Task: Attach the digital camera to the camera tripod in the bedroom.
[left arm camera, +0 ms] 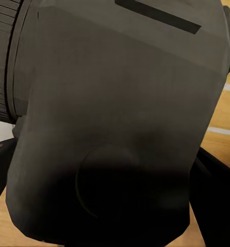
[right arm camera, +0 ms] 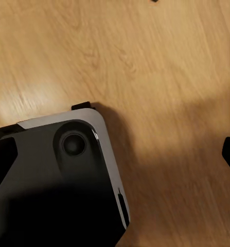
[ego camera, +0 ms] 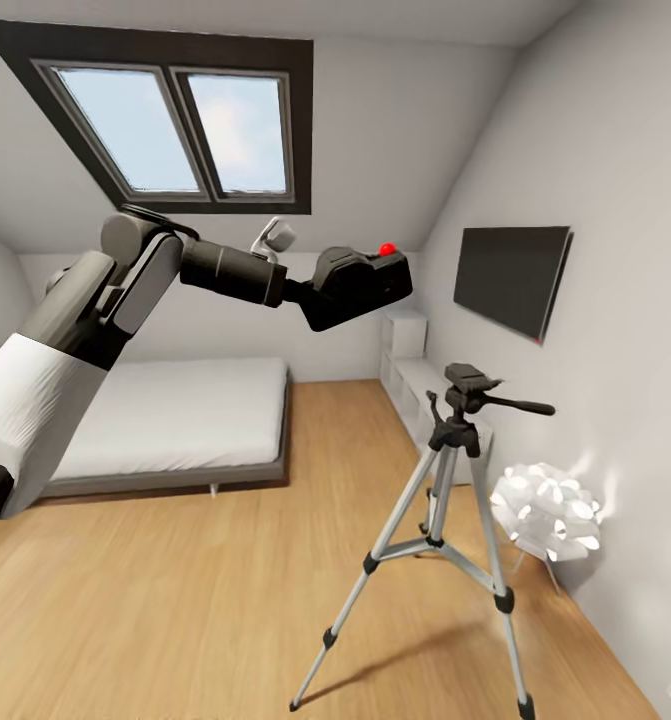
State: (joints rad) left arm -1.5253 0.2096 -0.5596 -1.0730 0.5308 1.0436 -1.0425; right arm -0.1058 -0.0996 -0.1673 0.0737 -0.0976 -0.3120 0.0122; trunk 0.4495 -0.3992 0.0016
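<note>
Your left arm reaches across the head view w/ the digital camera (ego camera: 360, 287) held up in the air at its end, red button on top, well above the floor. The left gripper (ego camera: 327, 292) is clamped on it, tho the fingers are mostly hidden behind the black body. In the left wrist view the camera body (left arm camera: 120, 123) sits right up against the lens, ribbed barrel at one edge.

The camera tripod (ego camera: 445, 500) stands upright on the wood floor (ego camera: 175, 610), below and to the right of the camera, well apart from it. Its head plate is bare, handle pointing right. White petal lamp (ego camera: 547, 510) is just beside the tripod, near the wall. TV (ego camera: 510, 280) on the right wall, bed (ego camera: 175, 420) at back left, skylight (ego camera: 180, 130) above.

Right wrist view looks down at floor (right arm camera: 161, 77) and the robot's base corner (right arm camera: 58, 180); can't tell the right pincer's state.
</note>
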